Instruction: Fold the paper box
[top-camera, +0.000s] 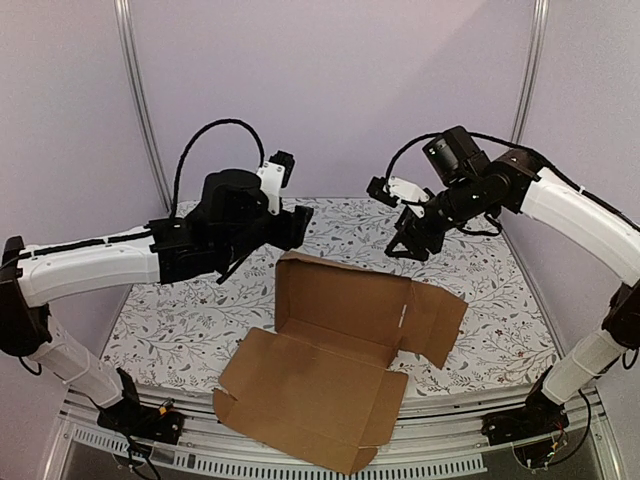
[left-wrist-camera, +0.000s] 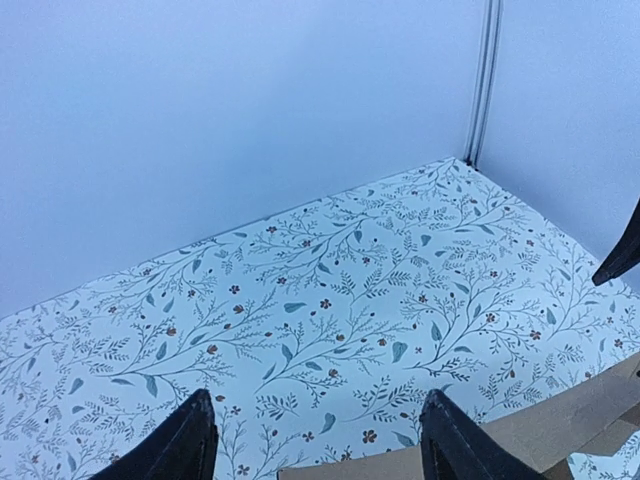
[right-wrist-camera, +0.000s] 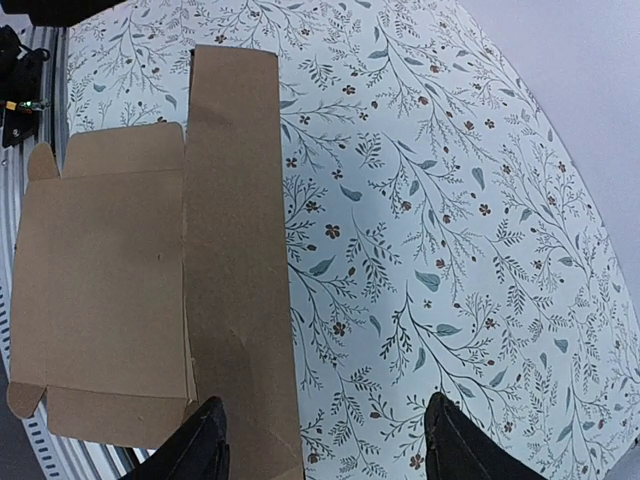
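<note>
The paper box lies unfolded in the middle of the table, plain brown cardboard. Its big front panel hangs over the near edge and its back panel is tilted up. My left gripper hovers above the box's back left corner. In the left wrist view it is open, with only a strip of the box far beneath it. My right gripper hangs above the box's back right, apart from it. In the right wrist view it is open and empty over the box's long panel and the cloth.
A floral tablecloth covers the table. Pale walls and two metal posts close the back and sides. The metal rail runs along the near edge by the arm bases. A tip of the other gripper shows at the right of the left wrist view.
</note>
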